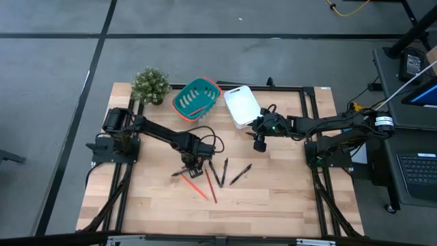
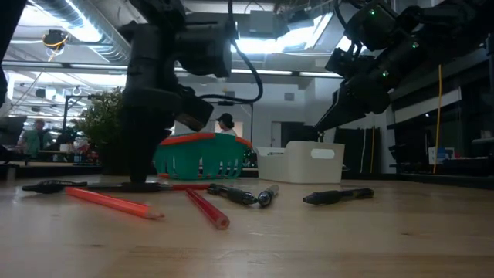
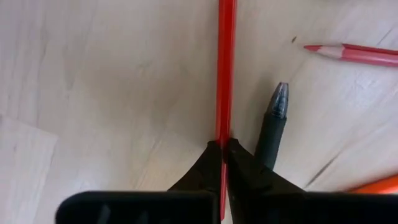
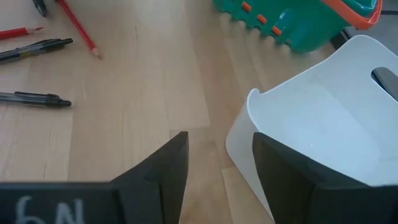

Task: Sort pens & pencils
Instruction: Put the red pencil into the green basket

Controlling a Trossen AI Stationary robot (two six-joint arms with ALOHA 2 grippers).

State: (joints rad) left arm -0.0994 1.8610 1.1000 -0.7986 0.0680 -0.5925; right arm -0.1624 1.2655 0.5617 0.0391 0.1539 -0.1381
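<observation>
Left hand (image 3: 222,155) sits shut above a red pencil (image 3: 225,68) beside a pen (image 3: 273,124); right hand (image 4: 217,162) gapes empty at the white bin's rim (image 4: 249,102).

The wooden bench (image 1: 273,198) carries a small potted plant (image 1: 150,85) at its far left, a teal basket (image 1: 196,98) and a white bin (image 1: 242,105) beside it, and mid-bench the scattered pens (image 1: 240,174) and pencils (image 1: 211,187).

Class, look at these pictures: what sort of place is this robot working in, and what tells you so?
Probably an open lab or workshop. Exposed ceiling ducts run overhead, a computer workstation with a keyboard stands beside the wooden table, and people work at benches beyond it.
</observation>
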